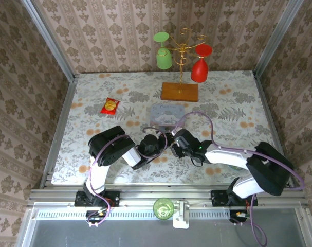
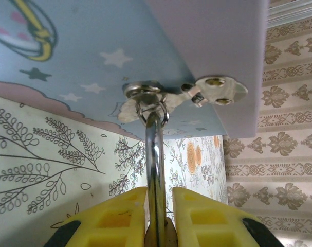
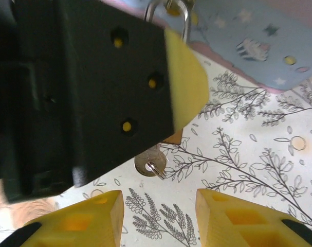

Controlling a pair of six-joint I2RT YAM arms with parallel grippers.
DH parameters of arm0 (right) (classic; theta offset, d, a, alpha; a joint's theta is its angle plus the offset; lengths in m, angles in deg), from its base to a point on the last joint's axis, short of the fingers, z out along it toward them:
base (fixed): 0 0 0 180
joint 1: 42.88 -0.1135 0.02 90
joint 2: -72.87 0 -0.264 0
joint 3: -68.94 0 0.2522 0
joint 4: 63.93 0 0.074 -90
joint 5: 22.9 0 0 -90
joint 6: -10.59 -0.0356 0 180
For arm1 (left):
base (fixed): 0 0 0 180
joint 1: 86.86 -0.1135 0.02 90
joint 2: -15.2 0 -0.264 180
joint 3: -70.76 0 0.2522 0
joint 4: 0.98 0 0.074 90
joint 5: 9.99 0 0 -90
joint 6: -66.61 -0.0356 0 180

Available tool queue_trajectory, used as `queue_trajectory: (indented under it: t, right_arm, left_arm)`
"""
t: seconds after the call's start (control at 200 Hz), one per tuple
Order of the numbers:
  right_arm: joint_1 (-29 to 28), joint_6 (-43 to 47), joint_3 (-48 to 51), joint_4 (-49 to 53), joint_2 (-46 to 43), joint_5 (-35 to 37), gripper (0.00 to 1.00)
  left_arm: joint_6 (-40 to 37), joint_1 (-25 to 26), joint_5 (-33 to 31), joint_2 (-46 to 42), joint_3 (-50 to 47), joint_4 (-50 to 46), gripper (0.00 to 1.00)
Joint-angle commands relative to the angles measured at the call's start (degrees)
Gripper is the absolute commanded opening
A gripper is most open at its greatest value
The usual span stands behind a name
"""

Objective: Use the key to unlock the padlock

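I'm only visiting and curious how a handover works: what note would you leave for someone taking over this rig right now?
Left end effector: shut on the padlock, whose loop passes through the hasp ring of the pale blue tin.
Right end effector: open, empty, just short of the key.
Key: its head pokes out beneath the left end effector and seems seated in the padlock; the keyhole is hidden.
Done: padlock steadied, key apparently in.
To do: grip the key, turn it, and check the loop frees. I cannot tell whether it is unlocked.
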Motion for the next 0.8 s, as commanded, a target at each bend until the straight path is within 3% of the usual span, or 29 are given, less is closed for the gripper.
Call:
queue_trajectory:
  t: [0.0,0.265,0.475,0.795]
  right_arm:
    - [-1.57,2.89,-2.20,0.44,2.68,6.60,0.42]
    - [-4.61,-1.23,-1.35,-5.13,3.75,15.59,0.33]
    - [-7.19,0.53,-1.74,-8.90,6.56,18.23,0.30]
    - [-7.14,-0.43,-1.15,-10.15,7.24,17.39,0.03]
  left_arm:
    - [1.03,-0.06,0.72,-0.65,1.04,1.26,0.00]
    - [1.77,0.18,0.73,-0.57,0.91,0.98,0.00]
    - [2.18,0.20,1.27,-0.82,1.04,1.00,0.00]
    - [3.40,0.26,1.88,-1.17,0.70,1.19,0.00]
